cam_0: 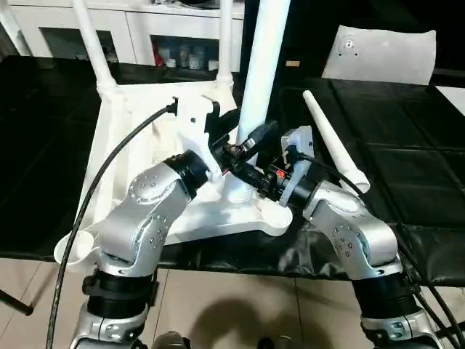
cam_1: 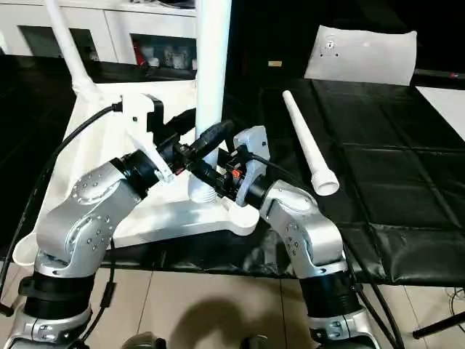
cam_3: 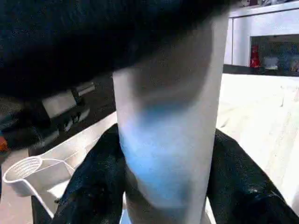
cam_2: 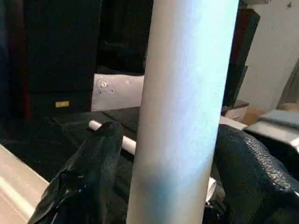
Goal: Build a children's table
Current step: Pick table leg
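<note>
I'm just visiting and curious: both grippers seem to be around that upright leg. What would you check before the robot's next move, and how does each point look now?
1. Left gripper open around the upright leg: ok.
2. Right gripper closed around it lower down: ok.
3. Leg's foot in the near corner socket of the tabletop: looks entered; fully seated, cannot tell.
4. Leg upright: ok.
5. Spare leg lying on the black mat, within reach: ok.
6. Two far legs already standing: ok.

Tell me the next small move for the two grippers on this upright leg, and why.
Probably keep twisting the upright leg down into its corner socket. Only the right gripper clamps it near the base, and one loose leg still waits on the mat.
</note>
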Tool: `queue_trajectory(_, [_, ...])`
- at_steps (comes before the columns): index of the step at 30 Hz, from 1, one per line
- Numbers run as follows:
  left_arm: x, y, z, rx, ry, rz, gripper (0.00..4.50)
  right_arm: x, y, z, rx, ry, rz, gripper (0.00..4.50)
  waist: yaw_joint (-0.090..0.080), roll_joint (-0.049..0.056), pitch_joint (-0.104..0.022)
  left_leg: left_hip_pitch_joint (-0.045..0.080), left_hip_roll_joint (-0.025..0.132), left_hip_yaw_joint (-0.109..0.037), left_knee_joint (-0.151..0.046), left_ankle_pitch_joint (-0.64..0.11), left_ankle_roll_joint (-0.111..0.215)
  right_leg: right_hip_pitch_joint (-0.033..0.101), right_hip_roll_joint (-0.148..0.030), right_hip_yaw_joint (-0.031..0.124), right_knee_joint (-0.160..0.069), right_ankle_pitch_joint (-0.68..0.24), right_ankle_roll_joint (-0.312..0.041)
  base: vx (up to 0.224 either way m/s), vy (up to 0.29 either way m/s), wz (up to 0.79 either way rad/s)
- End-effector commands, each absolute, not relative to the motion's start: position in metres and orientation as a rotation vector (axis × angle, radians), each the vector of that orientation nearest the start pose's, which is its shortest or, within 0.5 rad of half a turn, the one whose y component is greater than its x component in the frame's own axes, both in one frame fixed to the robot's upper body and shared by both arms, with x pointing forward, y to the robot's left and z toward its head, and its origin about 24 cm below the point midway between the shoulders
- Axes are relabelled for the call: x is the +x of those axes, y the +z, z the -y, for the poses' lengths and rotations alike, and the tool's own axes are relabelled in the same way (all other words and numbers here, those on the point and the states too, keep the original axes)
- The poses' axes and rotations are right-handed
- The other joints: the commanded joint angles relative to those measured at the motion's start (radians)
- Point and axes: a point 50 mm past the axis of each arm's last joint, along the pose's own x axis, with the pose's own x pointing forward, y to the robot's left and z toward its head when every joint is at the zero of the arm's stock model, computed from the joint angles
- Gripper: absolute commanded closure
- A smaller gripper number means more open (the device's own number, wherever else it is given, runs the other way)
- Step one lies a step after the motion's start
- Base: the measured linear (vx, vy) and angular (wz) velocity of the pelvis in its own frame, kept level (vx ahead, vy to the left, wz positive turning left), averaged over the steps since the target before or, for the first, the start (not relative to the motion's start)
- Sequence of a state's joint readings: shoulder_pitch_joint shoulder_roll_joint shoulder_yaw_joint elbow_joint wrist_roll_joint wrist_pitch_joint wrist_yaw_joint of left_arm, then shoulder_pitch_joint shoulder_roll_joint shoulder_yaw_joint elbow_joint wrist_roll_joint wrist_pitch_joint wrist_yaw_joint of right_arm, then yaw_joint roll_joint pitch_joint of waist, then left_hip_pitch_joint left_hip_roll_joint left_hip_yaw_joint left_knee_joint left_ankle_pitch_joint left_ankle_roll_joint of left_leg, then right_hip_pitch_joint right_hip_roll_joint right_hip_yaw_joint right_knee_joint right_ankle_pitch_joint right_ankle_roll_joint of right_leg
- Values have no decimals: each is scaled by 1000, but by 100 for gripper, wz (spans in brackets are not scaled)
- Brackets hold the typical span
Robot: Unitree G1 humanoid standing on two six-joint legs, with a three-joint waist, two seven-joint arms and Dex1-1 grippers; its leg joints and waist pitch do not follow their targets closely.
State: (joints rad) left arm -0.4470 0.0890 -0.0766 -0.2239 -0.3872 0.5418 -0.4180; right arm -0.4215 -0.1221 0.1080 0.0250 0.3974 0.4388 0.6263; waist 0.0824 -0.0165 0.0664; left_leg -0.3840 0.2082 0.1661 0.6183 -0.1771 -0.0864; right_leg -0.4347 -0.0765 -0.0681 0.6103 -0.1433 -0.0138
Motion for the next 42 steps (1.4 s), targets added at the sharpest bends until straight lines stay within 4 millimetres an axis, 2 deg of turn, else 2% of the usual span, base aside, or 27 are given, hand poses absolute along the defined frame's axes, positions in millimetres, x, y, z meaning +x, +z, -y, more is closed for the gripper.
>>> queue_trajectory(1, [292,168,-76,-162,-806,116,139,303,117,82,204,923,-24,257,-6,7,-78,9,4,0,-78,-262,-6,58,-38,29,-92,-423,-46,0,0,0])
queue_trajectory(14, [294,165,-79,-156,-817,98,139,302,117,80,189,947,-21,257,-12,7,-78,9,5,0,-78,-263,-6,60,-38,30,-89,-406,-58,0,0,0])
queue_trajectory(20, [294,167,-85,-161,-909,112,139,300,117,80,181,977,-28,257,-17,3,-78,6,2,0,-78,-257,-1,61,-38,30,-88,-415,-57,0,0,0])
queue_trajectory(21, [294,168,-86,-164,-923,111,157,299,117,80,180,980,-29,257,-19,6,-77,8,3,0,-78,-264,-3,59,-38,30,-89,-420,-59,0,0,0])
queue_trajectory(22, [295,169,-87,-171,-946,110,157,299,116,80,179,984,-31,257,-21,3,-78,7,3,0,-78,-265,-3,60,-38,29,-89,-421,-59,0,0,0])
queue_trajectory(25, [297,170,-91,-197,-981,96,179,299,116,80,177,992,-34,257,-21,6,-79,9,3,0,-78,-254,-5,61,-39,30,-86,-409,-68,0,0,0])
queue_trajectory(32, [300,173,-95,-229,-1053,90,180,297,116,79,174,1007,-33,257,-21,11,-79,10,5,1,-78,-248,-9,64,-39,33,-79,-350,-106,0,0,0])
queue_trajectory(42, [299,172,-93,-260,-1070,79,180,297,116,79,170,1012,-33,257,-21,11,-79,12,6,1,-79,-254,-11,65,-39,33,-80,-367,-103,0,0,0])
